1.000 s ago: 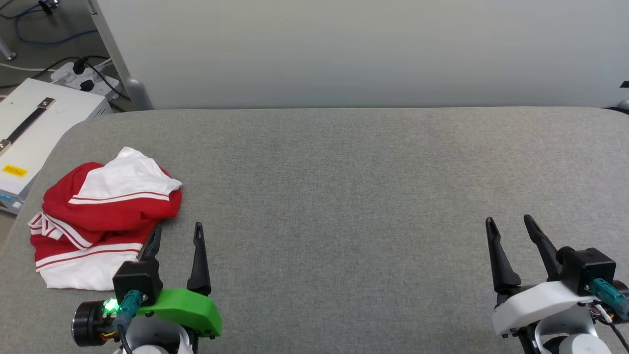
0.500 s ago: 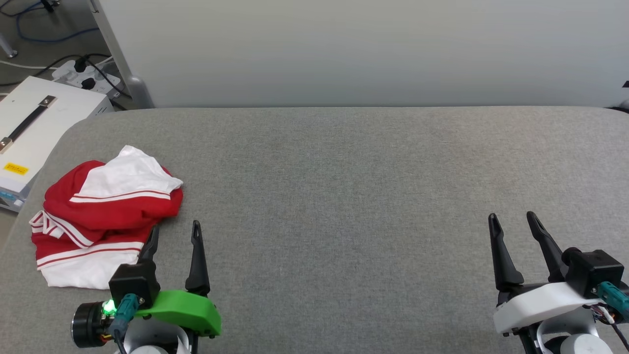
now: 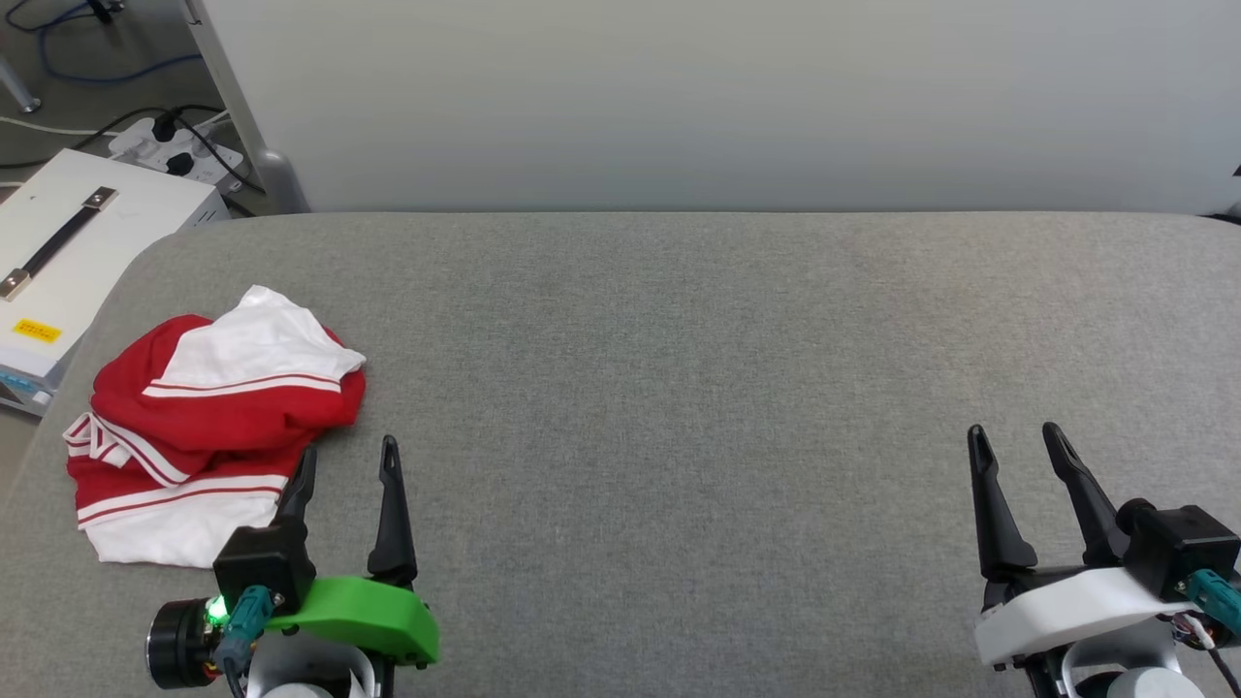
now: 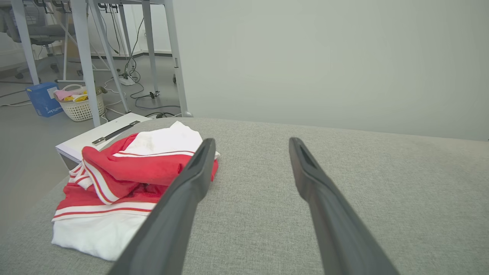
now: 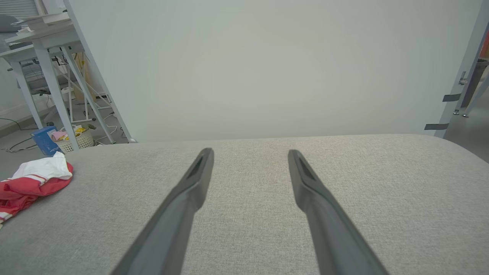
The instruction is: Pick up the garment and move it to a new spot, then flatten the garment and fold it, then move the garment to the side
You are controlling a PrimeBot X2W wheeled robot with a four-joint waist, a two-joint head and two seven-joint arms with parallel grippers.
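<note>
Nothing's done yet: the crumpled red-and-white jersey T-shirt (image 3: 223, 417) sits near left on my grey fabric bench (image 3: 679, 388), left pincer (image 3: 350, 448) and right pincer (image 3: 1014, 429) both spread, empty.

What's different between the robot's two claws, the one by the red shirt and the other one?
The left gripper has a green housing; the right gripper has a white housing. The left gripper sits close beside the crumpled garment; the right gripper is far from it, over the bare grey surface. Both have two long dark fingers, spread open and holding nothing.
</note>
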